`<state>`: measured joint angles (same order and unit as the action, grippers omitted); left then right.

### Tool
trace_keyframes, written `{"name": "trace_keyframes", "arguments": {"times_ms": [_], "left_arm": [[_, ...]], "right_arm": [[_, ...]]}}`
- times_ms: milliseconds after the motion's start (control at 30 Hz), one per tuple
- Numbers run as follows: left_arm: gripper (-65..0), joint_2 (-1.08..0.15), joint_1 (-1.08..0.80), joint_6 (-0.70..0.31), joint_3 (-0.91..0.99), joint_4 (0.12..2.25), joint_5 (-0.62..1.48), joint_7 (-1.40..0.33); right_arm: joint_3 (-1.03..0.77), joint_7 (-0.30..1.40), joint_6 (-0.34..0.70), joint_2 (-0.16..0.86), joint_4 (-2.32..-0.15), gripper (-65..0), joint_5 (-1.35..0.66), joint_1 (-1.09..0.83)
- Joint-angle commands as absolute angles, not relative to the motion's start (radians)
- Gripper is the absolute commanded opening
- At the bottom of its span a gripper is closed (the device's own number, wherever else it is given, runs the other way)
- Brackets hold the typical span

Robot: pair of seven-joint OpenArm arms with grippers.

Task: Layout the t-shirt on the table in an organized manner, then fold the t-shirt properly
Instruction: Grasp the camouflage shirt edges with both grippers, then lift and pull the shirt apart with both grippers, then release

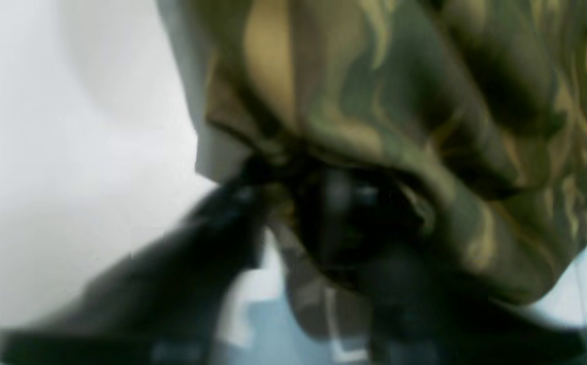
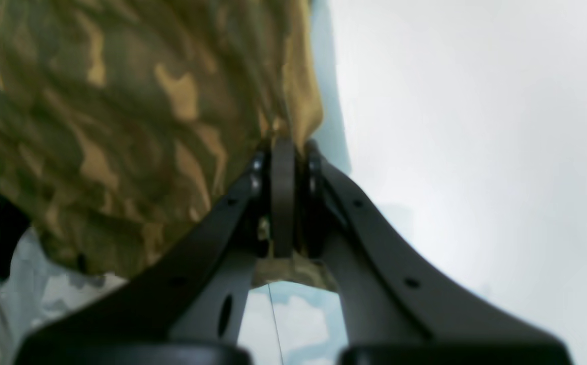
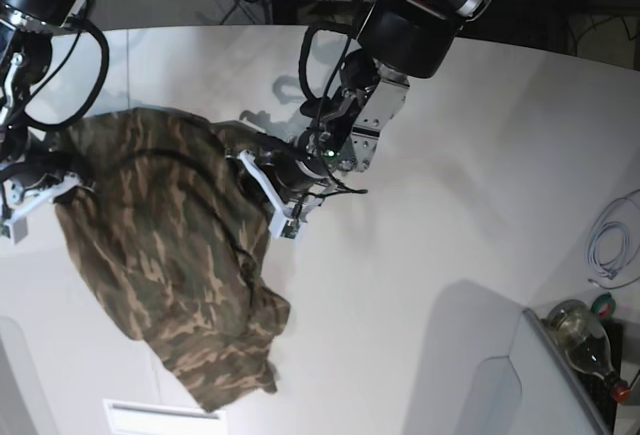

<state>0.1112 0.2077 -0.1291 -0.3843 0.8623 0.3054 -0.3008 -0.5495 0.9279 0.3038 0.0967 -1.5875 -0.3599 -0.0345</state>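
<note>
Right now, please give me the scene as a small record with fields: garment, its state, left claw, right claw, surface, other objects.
garment: camouflage t-shirt in olive-green, brown and tan
garment state: wrinkled and bunched, not folded
left claw: closed on the t-shirt, image blurred
right claw: closed on the t-shirt's edge
surface: white table
other objects: clear bottle and coiled cable, at the base view's right edge
</note>
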Motion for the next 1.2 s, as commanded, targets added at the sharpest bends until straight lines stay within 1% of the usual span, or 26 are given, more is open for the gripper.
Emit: {"name": "trace_keyframes", "arguments": {"times_ms": [0,67,133,233,367,400,533,600,667,767,900,1100,1133,1167], "left_arm": [[-65.0,0.116,0.211,-0.128,-0.381,0.875,0.3,-0.297],[-65.0,0.107,0.193,-0.127,-0.375,0.9,0.297,-0.288],[-65.0,0.064,0.171,-0.125,-0.374,0.955,0.3,-0.288],[-65.0,-0.01,0.105,-0.114,-0.366,1.122,0.297,-0.297],[-65.0,-0.114,-0.001,0.024,-0.283,1.377,0.295,-0.34],[-65.0,-0.137,-0.021,0.041,-0.262,1.431,0.295,-0.354],[-65.0,-0.209,-0.079,0.054,-0.165,1.616,0.295,-0.429],[-65.0,-0.222,-0.091,0.054,-0.131,1.678,0.295,-0.49],[-65.0,-0.219,-0.091,0.054,-0.124,1.699,0.295,-0.561],[-65.0,-0.203,-0.099,0.054,-0.142,1.672,0.295,-0.651],[-65.0,-0.168,-0.137,0.054,-0.189,1.584,0.295,-0.651],[-65.0,-0.143,-0.171,0.054,-0.262,1.532,0.295,-0.656],[-65.0,-0.143,-0.173,0.054,-0.274,1.532,0.298,-0.656],[-65.0,-0.143,-0.179,0.054,-0.282,1.534,0.302,-0.657]], "right_arm": [[-0.549,0.911,0.306,0.114,-1.604,-64.8,-0.369,-0.024],[-0.549,0.911,0.306,0.116,-1.604,-64.8,-0.369,-0.027],[-0.549,0.911,0.312,0.117,-1.604,-64.8,-0.369,-0.027],[-0.549,0.915,0.312,0.117,-1.606,-64.8,-0.369,-0.027],[-0.549,0.915,0.312,0.113,-1.61,-64.8,-0.369,-0.022],[-0.547,0.915,0.312,0.111,-1.61,-64.8,-0.369,-0.021],[-0.547,0.918,0.312,0.104,-1.641,-64.8,-0.369,-0.016],[-0.549,0.943,0.312,0.076,-1.685,-64.8,-0.369,-0.015],[-0.549,0.974,0.305,0.065,-1.725,-64.8,-0.369,-0.015],[-0.549,0.983,0.302,0.053,-1.716,-64.8,-0.364,-0.013],[-0.549,0.961,0.271,0.054,-1.603,-64.8,-0.364,-0.001],[-0.555,0.889,0.255,0.067,-1.415,-64.1,-0.364,0.041],[-0.55,0.881,0.255,0.079,-1.399,-62.7,-0.364,0.042],[-0.549,0.874,0.255,0.084,-1.389,-59.9,-0.364,0.044]]}}
